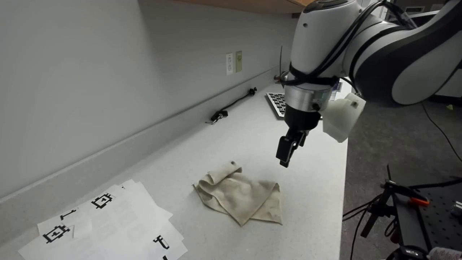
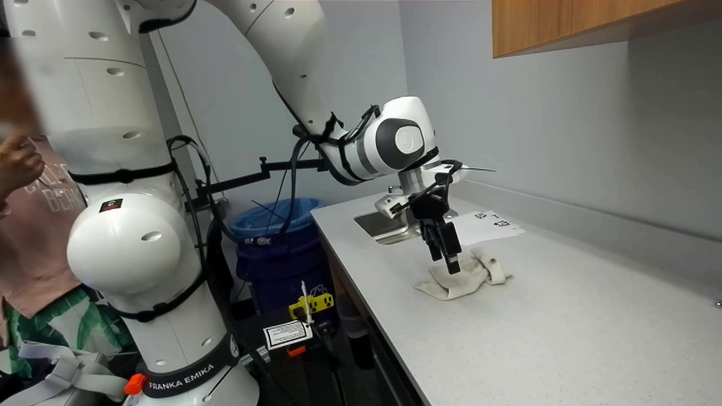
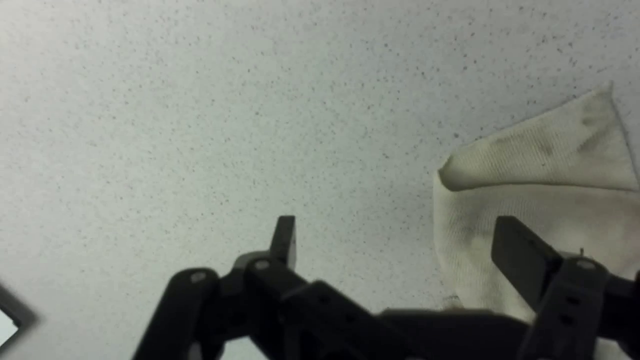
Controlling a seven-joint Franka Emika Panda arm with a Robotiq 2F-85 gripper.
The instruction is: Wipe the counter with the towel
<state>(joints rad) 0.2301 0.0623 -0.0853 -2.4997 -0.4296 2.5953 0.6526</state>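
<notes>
A crumpled beige towel [image 1: 238,198] lies partly folded over on the light speckled counter [image 1: 310,216]. It also shows in an exterior view [image 2: 454,285] and at the right of the wrist view [image 3: 470,215], where it runs out of the frame. My black gripper [image 1: 285,160] points down above the counter beside the towel, and it also shows in an exterior view [image 2: 445,263]. In the wrist view my gripper [image 3: 395,222] is open and empty. Its right finger stands over the towel's edge and its left finger over bare counter. The fingers appear to be above the towel, not touching it.
White papers with black printed marks [image 1: 119,220] lie near the wall. A sink [image 2: 383,225] is set in the counter's far end. A checkered board and a black cable with a clamp [image 1: 219,115] are on the counter. A wooden cabinet [image 2: 564,25] hangs above.
</notes>
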